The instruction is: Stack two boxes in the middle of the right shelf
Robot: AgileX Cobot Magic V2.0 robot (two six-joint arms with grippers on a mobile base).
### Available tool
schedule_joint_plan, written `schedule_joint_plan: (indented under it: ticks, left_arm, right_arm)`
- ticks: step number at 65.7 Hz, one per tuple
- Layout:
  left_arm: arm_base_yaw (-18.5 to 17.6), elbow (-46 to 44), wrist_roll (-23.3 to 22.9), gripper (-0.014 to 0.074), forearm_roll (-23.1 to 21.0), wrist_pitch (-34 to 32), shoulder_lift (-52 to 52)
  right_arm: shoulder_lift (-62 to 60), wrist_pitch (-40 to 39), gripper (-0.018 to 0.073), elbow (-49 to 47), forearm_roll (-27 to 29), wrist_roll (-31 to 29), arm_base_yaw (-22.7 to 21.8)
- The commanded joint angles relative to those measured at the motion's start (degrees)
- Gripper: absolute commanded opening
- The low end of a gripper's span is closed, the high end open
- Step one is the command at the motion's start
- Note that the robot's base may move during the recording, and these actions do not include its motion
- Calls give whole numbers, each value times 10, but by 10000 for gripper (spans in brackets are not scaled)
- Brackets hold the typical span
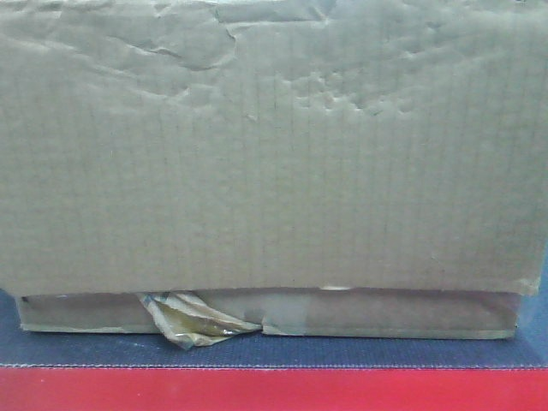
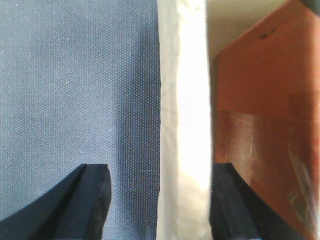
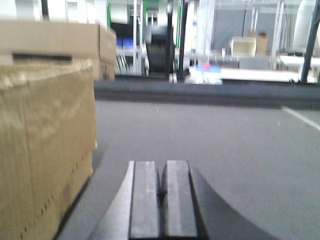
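A brown cardboard box with a dented, wrinkled face fills the front view. Under its lower edge shows a second, lower cardboard face with a crumpled tuft of yellowish tape. My left gripper is open over blue-grey fabric; a white strip runs between its fingers, and a brown box side lies just beyond the right finger. My right gripper is shut and empty, low over a grey surface, with a box close on its left. The shelf is out of view.
A dark blue cloth and a red band lie below the boxes in the front view. In the right wrist view another cardboard box with a hand slot stands behind, and racks and tables stand far off.
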Motion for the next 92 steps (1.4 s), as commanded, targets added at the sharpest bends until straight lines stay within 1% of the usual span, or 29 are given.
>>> schedule_joint_plan:
  ticks: [1, 5, 11, 17, 19, 22, 41, 52, 59, 65, 71, 74, 78, 82, 86, 89, 92]
  left_arm:
    - [1, 1, 2, 318, -5, -2, -4]
    - [1, 1, 2, 318, -6, -2, -4]
    - [1, 1, 2, 318, -7, -2, -4]
    - [1, 1, 2, 318, -9, -2, -4]
    - [1, 1, 2, 318, -10, -2, -4]
    - [1, 1, 2, 318, -13, -2, -4]
    - [1, 1, 2, 318, -19, -2, -4]
    - [1, 1, 2, 318, -19, -2, -4]
    - [1, 1, 2, 318, -19, -2, -4]
    - [1, 1, 2, 318, -21, -2, -4]
    - [1, 1, 2, 318, -24, -2, -4]
    - [1, 1, 2, 318, -25, -2, -4]
    - [1, 1, 2, 318, -26, -2, -4]
    - [1, 1, 2, 318, -28, -2, -4]
    - [1, 1, 2, 318, -28, -2, -4]
    - [1, 1, 2, 318, -28, -2, -4]
    - [1, 1, 2, 318, -28, -2, -4]
  right_arm:
    - [-2, 4, -163, -30, 0, 7, 2]
    - [-2, 54, -163, -68, 0, 7, 2]
    - [23, 98, -163, -129, 3, 9, 2]
    - [73, 140, -163, -203, 29, 9, 2]
    - [92, 160, -163, -223, 30, 9, 2]
    - [123, 181, -163, -251, 30, 9, 2]
    - [381, 391, -163, -409, 30, 5, 2]
    - [499, 479, -163, -482, 30, 5, 2]
    - [551, 487, -163, -510, 30, 5, 2]
    - [590, 460, -163, -514, 31, 5, 2]
    - [621, 451, -163, -515, 45, 5, 2]
    - [639, 463, -163, -523, 53, 5, 2]
    - [664, 502, -160, -546, 54, 10, 2]
    - [687, 534, -160, -576, 50, 37, 2]
    - [701, 543, -160, -609, 37, 62, 6]
    - [708, 550, -160, -634, 20, 84, 14]
    - [714, 565, -160, -663, -9, 107, 27]
